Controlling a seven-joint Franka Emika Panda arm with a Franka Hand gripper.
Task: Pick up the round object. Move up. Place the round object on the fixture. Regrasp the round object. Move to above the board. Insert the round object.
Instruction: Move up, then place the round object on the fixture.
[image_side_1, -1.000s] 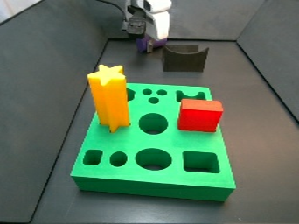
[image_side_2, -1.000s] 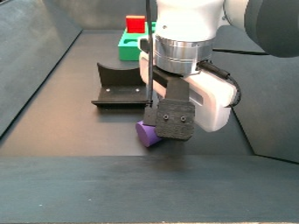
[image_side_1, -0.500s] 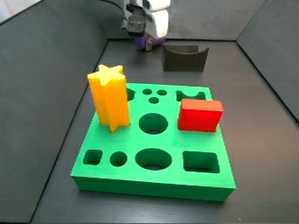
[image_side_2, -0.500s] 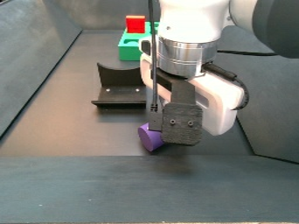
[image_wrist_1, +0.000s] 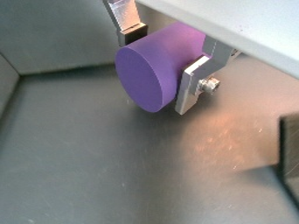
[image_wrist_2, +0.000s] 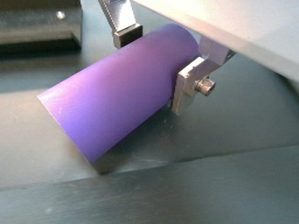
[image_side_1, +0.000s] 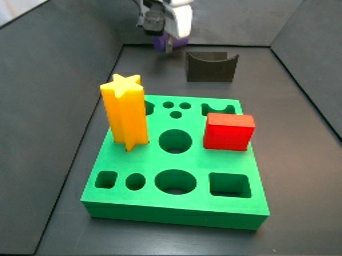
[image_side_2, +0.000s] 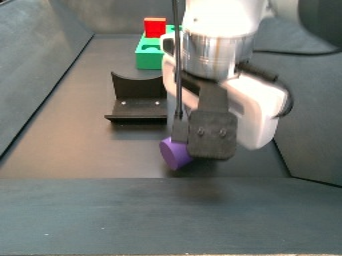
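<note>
We have the purple peg (image_wrist_1: 158, 68) clamped between the fingers of our tool (image_wrist_2: 156, 55), just off the floor beside the fixture (image_side_2: 134, 97); placing, regrasping and inserting into the green board (image_side_1: 174, 165) remain.

One gripper (image_side_2: 181, 150) on show, at twelve o'clock behind the board in a side view, and clamped between its two fingers (image_wrist_1: 194, 84) is one round object (image_wrist_1: 158, 68), purple. One fixture (image_side_1: 210, 66) sits at one o'clock of the board. One board (image_side_1: 174, 166), green. On it, one yellow star prism (image_side_1: 123, 110) at nine o'clock and one red cube (image_side_1: 229, 131) at three.
</note>
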